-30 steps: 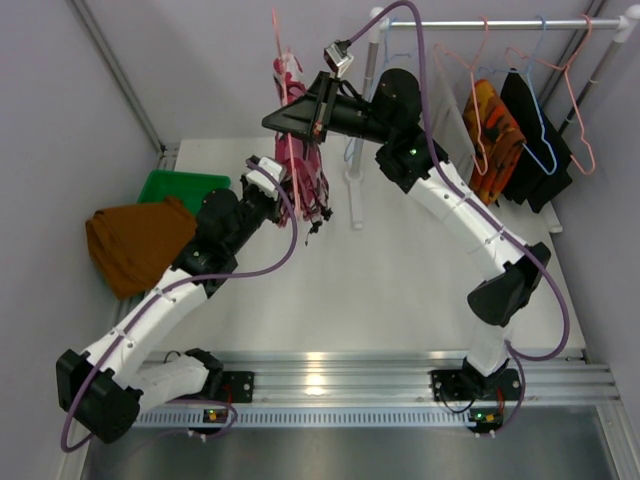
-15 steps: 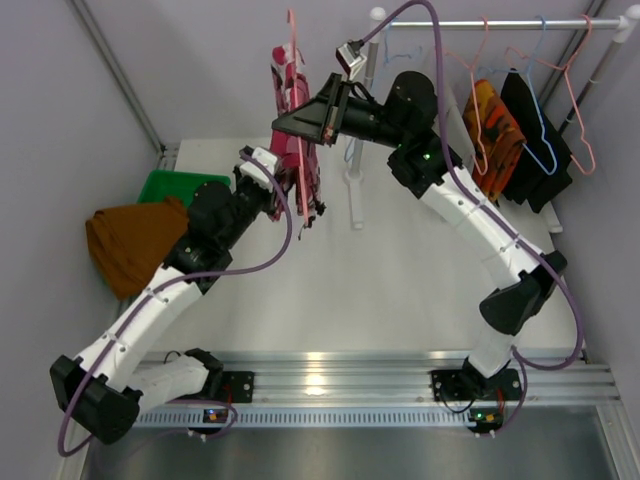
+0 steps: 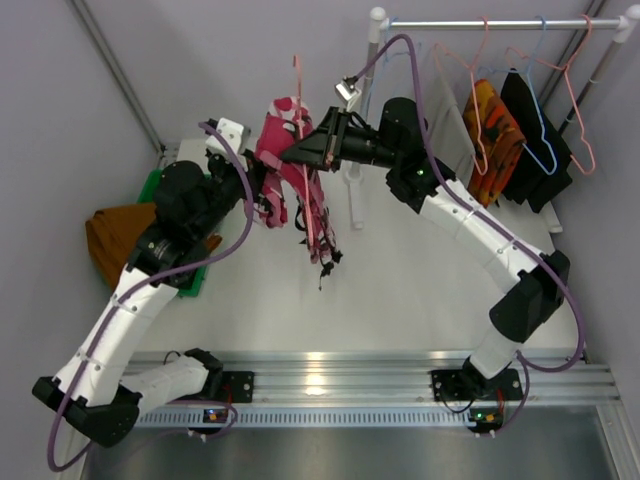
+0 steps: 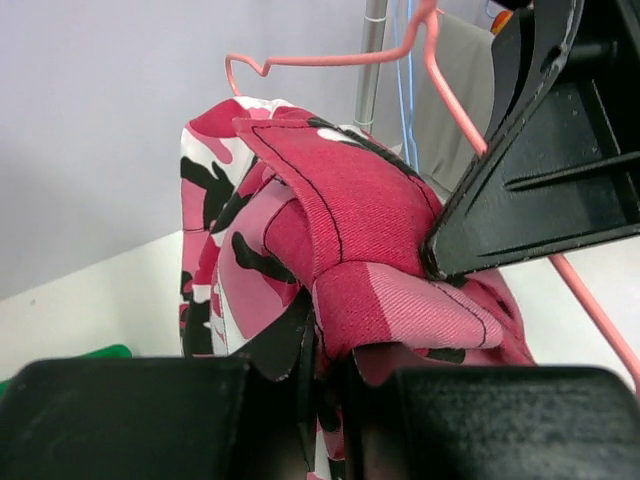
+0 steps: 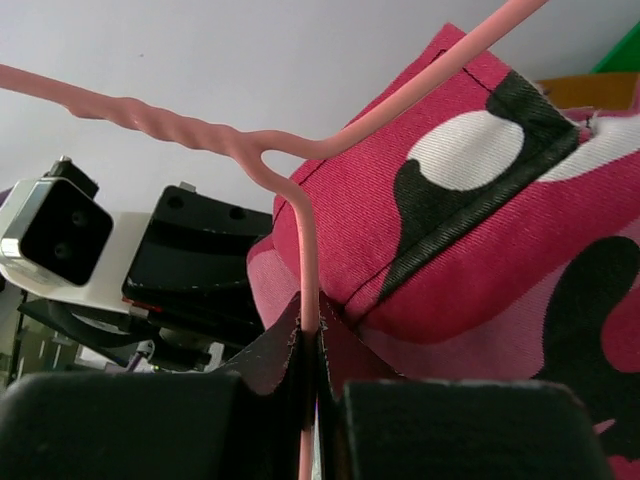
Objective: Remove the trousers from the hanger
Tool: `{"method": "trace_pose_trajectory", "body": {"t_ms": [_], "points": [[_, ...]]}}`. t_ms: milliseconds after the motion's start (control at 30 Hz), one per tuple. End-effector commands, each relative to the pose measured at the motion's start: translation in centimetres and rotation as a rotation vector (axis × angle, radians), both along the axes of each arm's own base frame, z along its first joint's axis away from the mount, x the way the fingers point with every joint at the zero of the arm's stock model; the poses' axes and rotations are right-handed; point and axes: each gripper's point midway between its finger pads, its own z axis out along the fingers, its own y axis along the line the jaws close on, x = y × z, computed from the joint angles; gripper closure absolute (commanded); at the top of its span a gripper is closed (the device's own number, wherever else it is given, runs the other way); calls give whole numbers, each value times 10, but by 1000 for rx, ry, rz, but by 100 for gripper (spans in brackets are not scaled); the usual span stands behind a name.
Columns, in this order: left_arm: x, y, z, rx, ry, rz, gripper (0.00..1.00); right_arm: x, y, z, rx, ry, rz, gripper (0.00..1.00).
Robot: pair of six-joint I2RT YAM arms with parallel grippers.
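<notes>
Left pincer (image 4: pixel 327 362) clamped on the pink trousers (image 4: pixel 352 205), right pincer (image 5: pixel 311 348) just beside it pinching the hanger (image 5: pixel 200 136) wire — cloth bunched, not yet free

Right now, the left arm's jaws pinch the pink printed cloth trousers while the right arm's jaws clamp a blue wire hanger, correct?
Not quite: the thin wire hanger in the right arm's jaws is pink, not blue; the right wrist view shows it. The rest holds.
</notes>
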Motion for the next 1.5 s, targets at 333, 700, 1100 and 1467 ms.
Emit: {"method": "trace_pose_trajectory", "body": {"t_ms": [333, 700, 1100, 1467], "points": [[-84, 52, 218, -372, -472, -3, 100, 15, -12, -45, -71, -39, -61, 100], [-113, 83, 299, -480, -650, 45, 100, 18, -5, -99, -190, -44, -54, 100], [-116, 162, 311, -358, -786, 479, 100, -5, 2, -118, -247, -72, 3, 100], [-151, 261, 244, -93, -818, 1071, 100, -17, -3, -110, -259, -104, 38, 100]]}}
